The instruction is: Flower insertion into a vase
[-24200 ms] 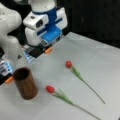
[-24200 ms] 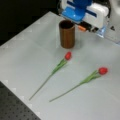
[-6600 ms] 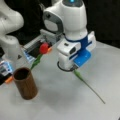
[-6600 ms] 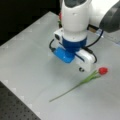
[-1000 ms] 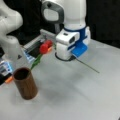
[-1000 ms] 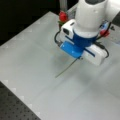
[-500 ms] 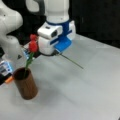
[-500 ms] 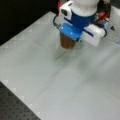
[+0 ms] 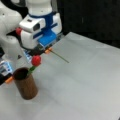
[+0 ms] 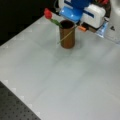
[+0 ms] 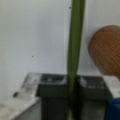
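Jaws (image 11: 72, 86) clenched on a green flower stem (image 11: 74, 37) beside the vase (image 9: 25, 85), one red flower (image 9: 36, 60) already inside.

You see a plain reddish-brown wood-like cylindrical vase (image 9: 25, 86) with a darker rim, a red flower head (image 9: 36, 60) on a thin green stem (image 11: 74, 45), and a white-and-blue gripper (image 9: 43, 48) over the pale grey table (image 9: 85, 85).
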Motion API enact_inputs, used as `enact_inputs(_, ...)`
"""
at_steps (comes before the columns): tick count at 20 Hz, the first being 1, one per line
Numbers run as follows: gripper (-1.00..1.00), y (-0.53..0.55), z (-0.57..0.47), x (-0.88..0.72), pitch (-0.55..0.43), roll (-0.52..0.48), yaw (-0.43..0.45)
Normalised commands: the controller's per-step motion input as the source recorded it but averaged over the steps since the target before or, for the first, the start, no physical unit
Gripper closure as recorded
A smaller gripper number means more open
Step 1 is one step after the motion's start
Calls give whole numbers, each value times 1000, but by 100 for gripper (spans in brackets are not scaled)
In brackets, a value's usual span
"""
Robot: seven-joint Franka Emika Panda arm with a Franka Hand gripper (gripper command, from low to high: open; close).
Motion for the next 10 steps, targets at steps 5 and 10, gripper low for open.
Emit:
enact_inputs(5, 100, -331, -49, -405, -66, 189, 84)
enact_inputs(10, 100, -459, -102, -595, -130, 145, 80)
